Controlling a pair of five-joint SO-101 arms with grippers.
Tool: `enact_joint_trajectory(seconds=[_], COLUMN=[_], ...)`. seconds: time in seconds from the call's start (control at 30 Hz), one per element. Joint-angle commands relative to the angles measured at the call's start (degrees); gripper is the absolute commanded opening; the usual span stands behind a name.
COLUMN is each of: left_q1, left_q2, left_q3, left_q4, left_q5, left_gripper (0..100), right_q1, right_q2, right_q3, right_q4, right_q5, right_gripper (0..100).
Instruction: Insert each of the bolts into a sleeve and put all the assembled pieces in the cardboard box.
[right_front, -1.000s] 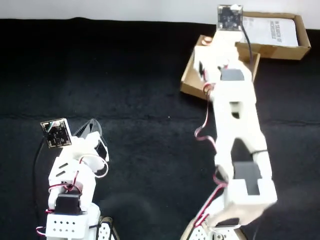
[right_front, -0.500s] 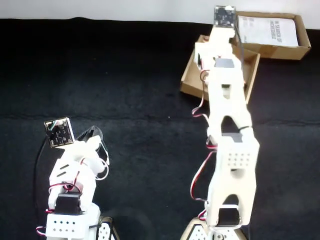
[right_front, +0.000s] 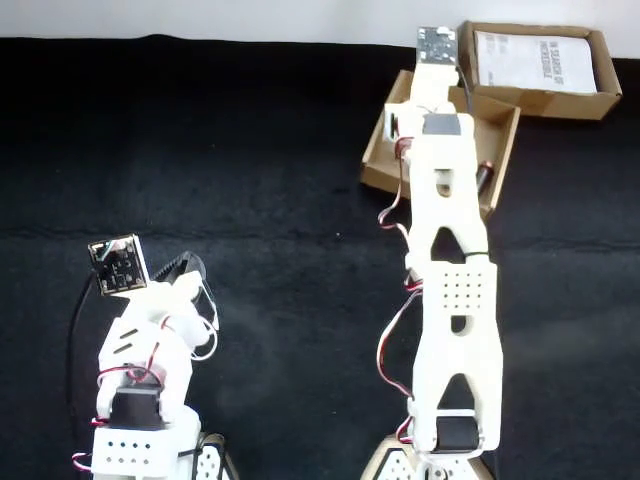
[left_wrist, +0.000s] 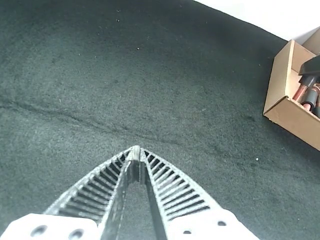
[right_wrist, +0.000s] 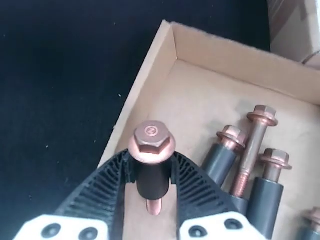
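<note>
**One bolt held right at the box's edge**

The right claw (right_wrist: 151, 167) is clamped on a black sleeve (right_wrist: 152, 184) with a bolt (right_wrist: 151, 141) pushed through it. The bolt's long line stands across the fingers. Its copper head points up toward the wrist camera, and its thin end points down toward the box floor.

This piece is held just inside one side wall of the cardboard box (right_wrist: 225, 55). The box floor lies just past that wall, on the side where the other pieces are. The piece probably doesn't need to go any further in before it is let go.

The right arm is much nearer to the box. The left claw (left_wrist: 135, 151) is shut tight, with nothing in it, over the black table (left_wrist: 100, 75), well apart from the box.

One piece is counted in the claw. Four can be seen in the box. One of these is cut off at the edge, and one long bolt shows a bare stem. A second box (right_front: 600, 75) with a paper in it sits beside the first.
</note>
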Motion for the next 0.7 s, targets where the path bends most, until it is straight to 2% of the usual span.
enact_joint_trajectory(seconds=[0.0,0.2,0.4,0.67], left_q1=[-0.22,-0.22,-0.22,-0.22], left_q2=[-0.04,-0.04,-0.04,0.04], left_q3=[1.01,1.01,1.01,1.01], left_q4=[0.26,0.35,0.35,0.35], left_q5=[-0.35,-0.44,-0.44,-0.44], left_gripper=[3,3,3,3], right_q1=[0.04,-0.75,-0.92,-1.98], right_q2=[-0.31,0.75,0.22,0.31], right_q3=[-3.47,-3.91,-5.32,-20.79], right_q4=[1.27,6.64,8.04,25.36], right_q5=[-0.18,-0.18,-0.18,-0.18], right_gripper=[4.0,21.0,21.7,21.7])
